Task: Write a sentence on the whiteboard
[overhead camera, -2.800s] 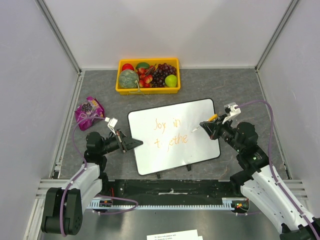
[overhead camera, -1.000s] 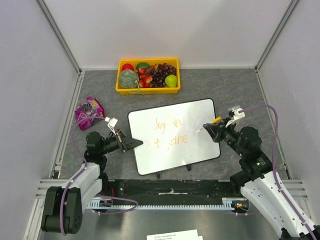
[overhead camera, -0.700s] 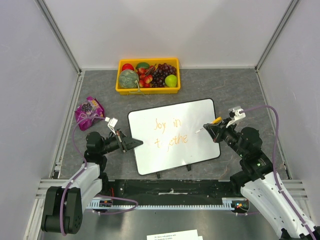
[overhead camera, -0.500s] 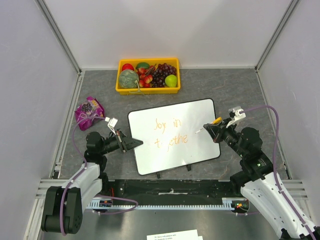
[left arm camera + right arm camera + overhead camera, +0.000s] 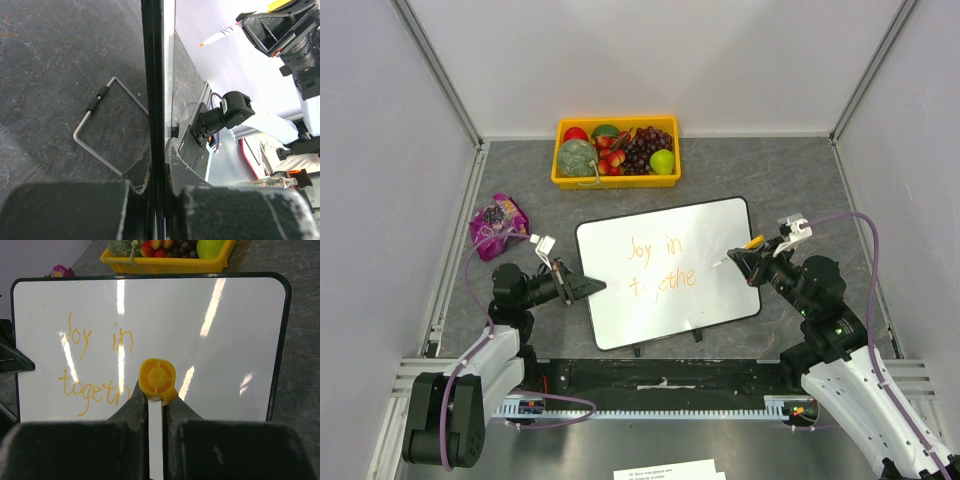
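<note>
Both pincers clamped, board mid-desk.
The left pincer (image 5: 588, 287) is closed on the left edge of the whiteboard (image 5: 660, 318), which lies askew in the middle of the desk (image 5: 770, 180). The right pincer (image 5: 738, 260) grips an orange marker (image 5: 157, 380), tip over the board's right side. The sentence (image 5: 675, 279) reads "Joy in" above "togeth". Beyond sits a yellow fruit tray (image 5: 616, 182).

L hand (image 5: 158, 172) clamped on whiteboard (image 5: 151, 60) edge, wire stand (image 5: 95, 125) at left, R hand (image 5: 246, 21) w/ marker (image 5: 220, 36) top right

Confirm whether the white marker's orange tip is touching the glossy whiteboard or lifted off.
Lifted: in the left wrist view the marker tip hangs clear of the whiteboard.
</note>
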Motion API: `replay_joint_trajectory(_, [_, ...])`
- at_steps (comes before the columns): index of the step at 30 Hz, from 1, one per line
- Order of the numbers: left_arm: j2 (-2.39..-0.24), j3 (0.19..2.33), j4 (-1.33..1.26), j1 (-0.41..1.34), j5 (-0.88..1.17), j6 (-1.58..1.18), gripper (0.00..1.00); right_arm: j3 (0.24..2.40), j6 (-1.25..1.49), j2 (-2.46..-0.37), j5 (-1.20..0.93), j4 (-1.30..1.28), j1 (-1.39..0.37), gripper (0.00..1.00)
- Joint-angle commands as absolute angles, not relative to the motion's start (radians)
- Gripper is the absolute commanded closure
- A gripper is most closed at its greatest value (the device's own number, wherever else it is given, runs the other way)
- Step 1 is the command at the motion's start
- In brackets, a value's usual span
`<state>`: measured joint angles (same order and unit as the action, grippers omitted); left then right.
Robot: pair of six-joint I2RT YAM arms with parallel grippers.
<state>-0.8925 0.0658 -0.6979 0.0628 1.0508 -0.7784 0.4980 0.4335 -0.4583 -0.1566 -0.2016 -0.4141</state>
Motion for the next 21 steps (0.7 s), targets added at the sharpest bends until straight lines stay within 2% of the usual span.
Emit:
replay_joint_trajectory(1, [-0.9, 0.04, -0.721, 0.063, 1.054, -0.695, 0.98, 0.534, 0.423, -0.448, -0.149, -0.195, -0.411, 1.0])
replay_joint_trajectory(21, [-0.897, 0.04, -0.721, 0.064, 1.054, -0.696, 0.98, 0.538, 0.422, -0.451, -0.153, -0.209, -0.411, 1.0])
